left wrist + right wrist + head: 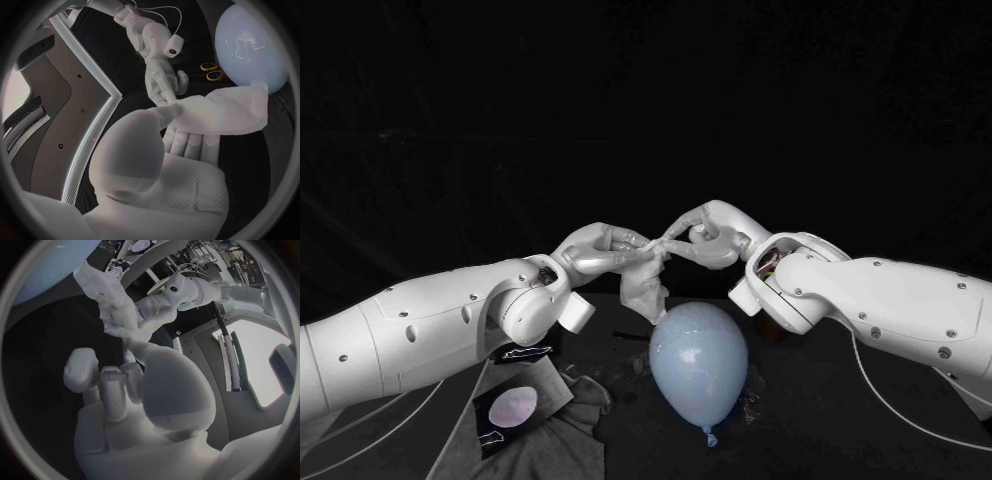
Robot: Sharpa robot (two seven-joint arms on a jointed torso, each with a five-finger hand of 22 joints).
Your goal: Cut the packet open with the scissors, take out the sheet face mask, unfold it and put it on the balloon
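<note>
A white sheet mask (643, 285) hangs still partly folded between my two hands, just above the pale blue balloon (700, 365) lying on the black table. My left hand (600, 248) pinches the mask's upper edge from the left. My right hand (705, 235) pinches the same edge from the right, its fingertips meeting the left hand's. In the left wrist view the mask (219, 112) spreads over my left hand (172, 165), with the right hand (164, 75) and the balloon (250, 45) beyond it. The right wrist view has the mask (103, 295) drooping past my right hand (125, 385).
The cut packet (514, 405) lies at the table's front left on a crumpled grey cloth (574, 425). Yellow-handled scissors (211, 71) lie beside the balloon, on the right arm's side.
</note>
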